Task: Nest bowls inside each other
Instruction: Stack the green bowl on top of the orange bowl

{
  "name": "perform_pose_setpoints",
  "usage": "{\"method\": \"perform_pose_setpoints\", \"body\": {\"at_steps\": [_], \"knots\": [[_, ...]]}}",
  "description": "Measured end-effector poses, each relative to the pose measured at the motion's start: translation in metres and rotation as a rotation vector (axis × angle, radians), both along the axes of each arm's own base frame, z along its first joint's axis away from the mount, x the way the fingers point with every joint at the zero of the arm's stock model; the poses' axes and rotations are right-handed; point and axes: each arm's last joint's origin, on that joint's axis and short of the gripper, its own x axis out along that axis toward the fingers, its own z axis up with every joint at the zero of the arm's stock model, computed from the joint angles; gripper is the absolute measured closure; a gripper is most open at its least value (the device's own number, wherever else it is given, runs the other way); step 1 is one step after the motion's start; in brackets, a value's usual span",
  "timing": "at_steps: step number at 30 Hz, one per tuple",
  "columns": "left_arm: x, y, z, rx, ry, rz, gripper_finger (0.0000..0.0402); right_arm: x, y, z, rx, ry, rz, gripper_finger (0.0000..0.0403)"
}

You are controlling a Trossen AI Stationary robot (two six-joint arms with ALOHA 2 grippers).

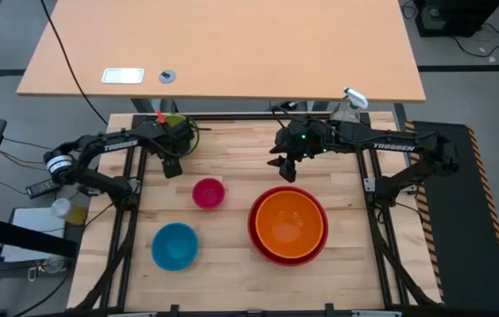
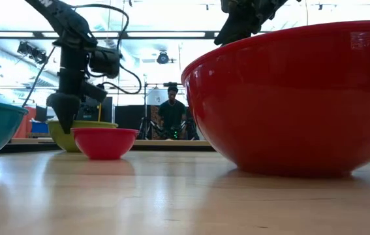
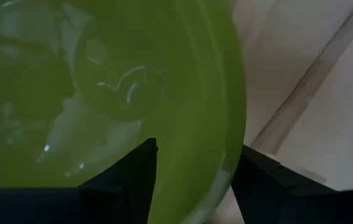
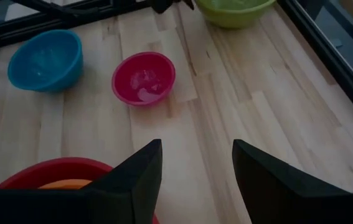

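Observation:
The lime green bowl [image 3: 101, 93] stands on its base at the table's far left, mostly hidden under my left arm in the high view [image 1: 183, 123]. My left gripper [image 3: 195, 186] points down at it, open, one finger inside the bowl and one outside its rim. The pink bowl [image 1: 209, 193] and the blue bowl [image 1: 175, 246] sit upright on the table nearer the front. The orange bowl [image 1: 289, 219] rests inside the red bowl [image 1: 262, 246] at right. My right gripper [image 4: 195, 180] hangs open above the table behind the red bowl. My left gripper comes at the green bowl's near rim [image 3: 229, 162] from above, with its fingers [image 3: 132, 180] astride the wall. I cannot tell whether either finger touches the bowl. The bowl stands on the table.
A clear spray bottle [image 1: 350, 99] stands at the table's far right corner. A large wooden desk [image 1: 231, 44] lies beyond the far edge. A person [image 2: 171, 111] sits in the room behind. Bare wood lies between the pink bowl and the red bowl.

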Motion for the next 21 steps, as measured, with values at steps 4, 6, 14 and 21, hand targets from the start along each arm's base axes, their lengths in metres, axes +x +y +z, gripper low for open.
{"method": "perform_pose_setpoints", "body": {"at_steps": [4,6,14,21], "knots": [[0.004,0.002,-0.009,-0.023,0.032,-0.005,0.0211,0.000,0.000,0.000,0.000,0.000,0.000,0.0202],[0.005,0.003,-0.012,-0.031,0.040,0.000,0.0222,0.000,0.000,0.000,0.000,0.000,0.000,0.0202],[0.011,-0.003,-0.014,-0.051,0.026,-0.004,0.0367,0.000,0.000,0.000,0.000,0.000,0.000,0.0202],[0.016,-0.013,-0.009,-0.042,-0.021,0.022,0.0392,-0.002,-0.003,-0.001,0.041,0.008,-0.031,0.0202]]}}
